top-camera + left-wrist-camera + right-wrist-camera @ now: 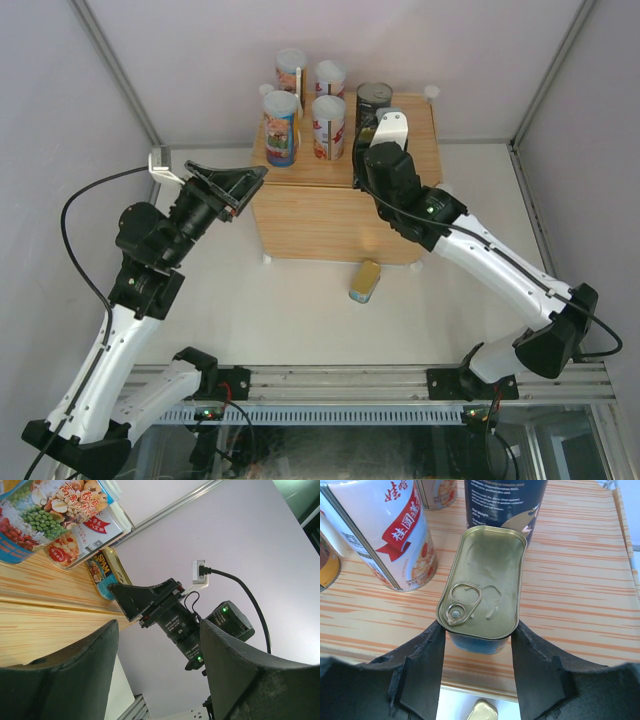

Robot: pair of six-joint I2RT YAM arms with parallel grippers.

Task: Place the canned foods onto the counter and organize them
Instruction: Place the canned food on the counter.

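Surroundings on my feed
White tabletop point(290, 320), pale enclosure walls point(200, 50) with metal corner struts point(118, 72), slotted rail point(380, 384) along the near edge.

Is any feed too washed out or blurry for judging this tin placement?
Right wrist: gold tin sharp, pull ring readable, only mild sheen; right claw fingers are nearly black, little detail. Left wrist: can labels crisp, left claw dark against the bright wall. Top external: even light, faint shadows, counter well exposed.
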